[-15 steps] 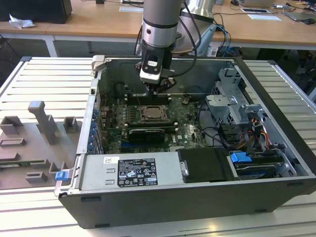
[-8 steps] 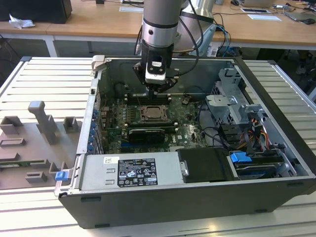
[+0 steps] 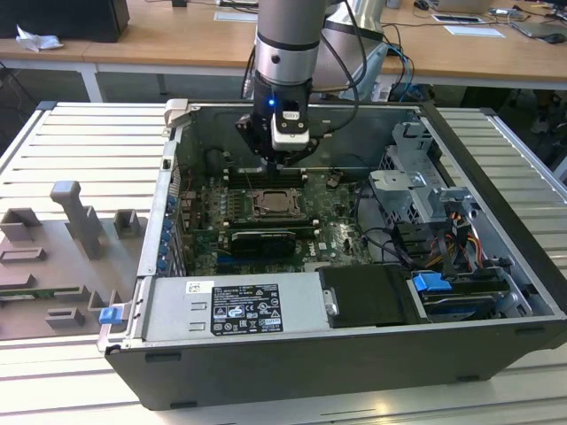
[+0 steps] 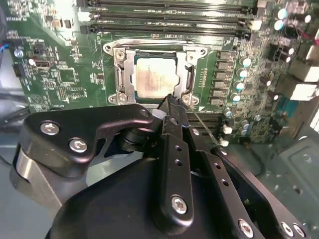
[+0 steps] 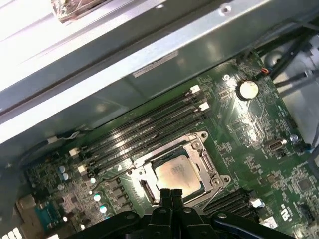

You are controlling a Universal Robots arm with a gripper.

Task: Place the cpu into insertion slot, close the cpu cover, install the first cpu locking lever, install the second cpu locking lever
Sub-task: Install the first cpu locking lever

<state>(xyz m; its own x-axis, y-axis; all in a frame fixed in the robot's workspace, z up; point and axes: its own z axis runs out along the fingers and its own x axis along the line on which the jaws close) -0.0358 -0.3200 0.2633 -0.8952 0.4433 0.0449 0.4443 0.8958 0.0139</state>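
Note:
The cpu [image 4: 155, 77] lies flat in the insertion slot [image 4: 131, 74], its silvery top facing up. The cpu cover [image 4: 192, 74] lies down around it as a metal frame, and the chip shows through its window. My gripper [image 4: 169, 101] hangs just above the socket's edge with its fingertips [image 5: 167, 192] pressed together, and I see nothing between them. In the first wrist view the cpu [image 5: 177, 174] and the cover [image 5: 202, 152] sit right beyond the tips. In the exterior view the gripper [image 3: 283, 165] stands over the socket [image 3: 281, 204] inside the open computer case. A thin metal rod [image 4: 204, 127] runs beside the socket.
Long black memory slots [image 5: 144, 130] run along the socket's far side. A black graphics card [image 3: 263, 239], the power supply [image 3: 235, 310], a drive cage [image 3: 416, 190] and loose cables [image 3: 443, 239] crowd the case. The case walls [image 3: 168, 177] ring the board.

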